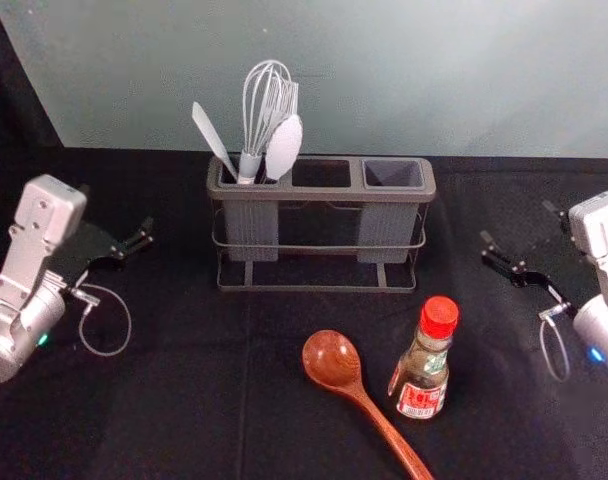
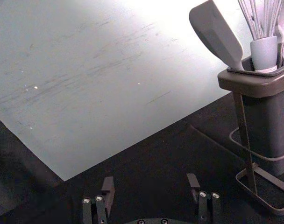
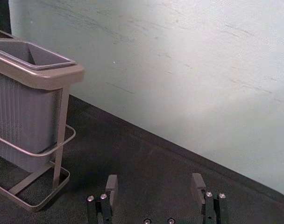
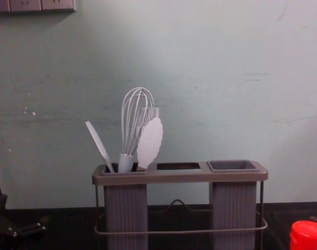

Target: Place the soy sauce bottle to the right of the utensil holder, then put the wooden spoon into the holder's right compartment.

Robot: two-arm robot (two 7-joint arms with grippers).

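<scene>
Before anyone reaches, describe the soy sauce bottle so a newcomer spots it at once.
Find the utensil holder on the black cloth. Nearer you, toward its right end, a bottle stands beside the wooden spoon; only it has a red cap.

The holder (image 1: 324, 194) stands between left end effector (image 1: 116, 209) and right end effector (image 1: 517, 222). The whisk (image 1: 254, 140) occupies the compartment nearest left end effector. The bottle (image 1: 424, 370) stands nearer right end effector; the spoon (image 1: 334, 362) lies beside it, toward left.
</scene>
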